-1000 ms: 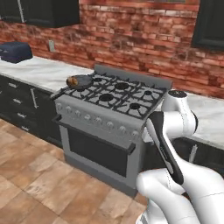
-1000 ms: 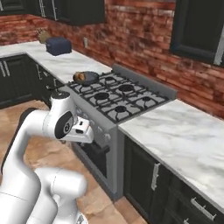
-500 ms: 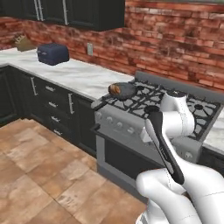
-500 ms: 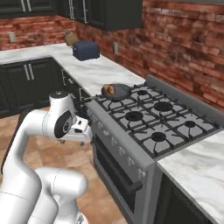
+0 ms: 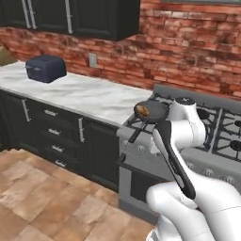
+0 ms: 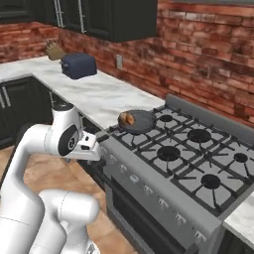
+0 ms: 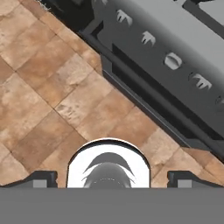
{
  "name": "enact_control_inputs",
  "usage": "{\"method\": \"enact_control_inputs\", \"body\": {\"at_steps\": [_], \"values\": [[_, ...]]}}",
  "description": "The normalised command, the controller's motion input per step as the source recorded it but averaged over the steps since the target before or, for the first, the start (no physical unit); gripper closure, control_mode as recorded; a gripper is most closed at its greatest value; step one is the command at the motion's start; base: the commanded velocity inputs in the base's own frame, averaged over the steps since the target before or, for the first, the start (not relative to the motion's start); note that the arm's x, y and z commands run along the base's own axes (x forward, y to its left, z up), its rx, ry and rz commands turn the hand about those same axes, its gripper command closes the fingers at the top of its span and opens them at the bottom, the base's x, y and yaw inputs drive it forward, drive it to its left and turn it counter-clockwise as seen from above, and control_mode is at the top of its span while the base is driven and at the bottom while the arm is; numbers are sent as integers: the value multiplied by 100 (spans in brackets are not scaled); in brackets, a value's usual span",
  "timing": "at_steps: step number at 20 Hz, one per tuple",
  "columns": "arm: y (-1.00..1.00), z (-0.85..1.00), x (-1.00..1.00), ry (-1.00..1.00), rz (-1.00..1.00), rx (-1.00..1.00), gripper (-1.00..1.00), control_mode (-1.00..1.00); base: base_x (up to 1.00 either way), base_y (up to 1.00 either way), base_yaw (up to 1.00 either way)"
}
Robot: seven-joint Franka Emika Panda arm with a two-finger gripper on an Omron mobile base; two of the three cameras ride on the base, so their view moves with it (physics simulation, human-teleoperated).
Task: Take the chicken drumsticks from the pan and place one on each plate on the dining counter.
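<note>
Gripper (image 7: 111, 177) fingertips show as two small dark tips at the bottom of the hand view, one at lower left and one at lower right, spread wide with nothing between them: released and holding nothing. Beyond them lies brown tiled floor (image 7: 48, 87), and across the upper right runs the dark stove front with its row of pale knobs (image 7: 173, 60), cut off by the frame edges.

One pan (image 6: 139, 120) sits on the near left burner of the stove (image 6: 188, 149), at mid-frame in the right base view; in the left base view the pan (image 5: 151, 111) is right of centre, its far side hidden behind the white arm (image 5: 181, 136). Its long handle points toward the lower left of that frame. The chicken drumsticks (image 6: 126, 118) appear as a golden-brown lump at the pan's left side; whether that is one or two I cannot tell, as the shapes merge.

One dark blue toaster (image 6: 78, 65) stands on the marble worktop (image 6: 99, 94) in the upper left. A brown object (image 6: 53, 50) behind it is too small to name. Dark cabinets (image 5: 70, 16) hang at the top, cropped.
</note>
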Motion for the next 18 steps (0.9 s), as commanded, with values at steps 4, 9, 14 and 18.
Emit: {"method": "enact_control_inputs", "body": {"at_steps": [4, 9, 14, 18], "values": [[0, 0, 0, 0, 0, 0, -100, 100, 31, 41, -53], [0, 0, 0, 0, 0, 0, -100, 100, 69, 22, -49], [0, 0, 0, 0, 0, 0, -100, 100, 79, 22, -10], [0, 0, 0, 0, 0, 0, -100, 100, 54, 17, 0]]}}
